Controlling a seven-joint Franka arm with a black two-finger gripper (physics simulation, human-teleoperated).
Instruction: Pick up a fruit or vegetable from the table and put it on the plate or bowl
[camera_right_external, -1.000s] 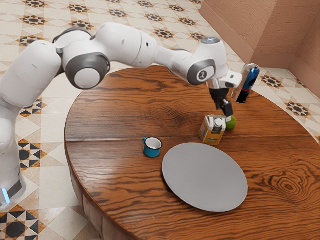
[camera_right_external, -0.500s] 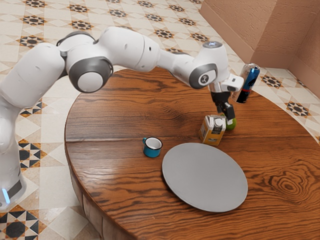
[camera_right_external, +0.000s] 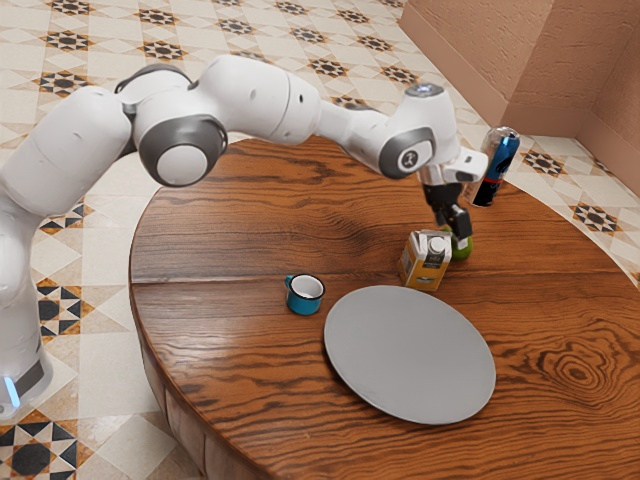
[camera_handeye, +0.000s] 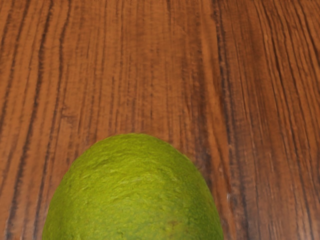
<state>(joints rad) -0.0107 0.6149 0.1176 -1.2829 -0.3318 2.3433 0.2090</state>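
My jaws hang low over the round green lime (camera_right_external: 464, 248), which lies on the wooden desk (camera_right_external: 250, 230) just beside the yellow carton (camera_right_external: 424, 260). I cannot tell whether they are spread or pinching. This is the grasp step; next comes a lift to the flat grey plate (camera_right_external: 410, 352).

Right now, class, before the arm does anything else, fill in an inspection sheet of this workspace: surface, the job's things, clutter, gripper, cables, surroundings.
Surface: round wooden table, strong grain.
Job's things: green lime on the table, just behind the carton; grey plate nearer the camera, nothing on it.
Clutter: yellow carton close beside the lime; blue mug to the exterior view's left of the plate; can near the table's far edge.
Gripper: gripper is low, right at the lime; the wrist view has the lime just under the hand.
Cables: nothing seen.
Surroundings: patterned tiled floor, terracotta walls.
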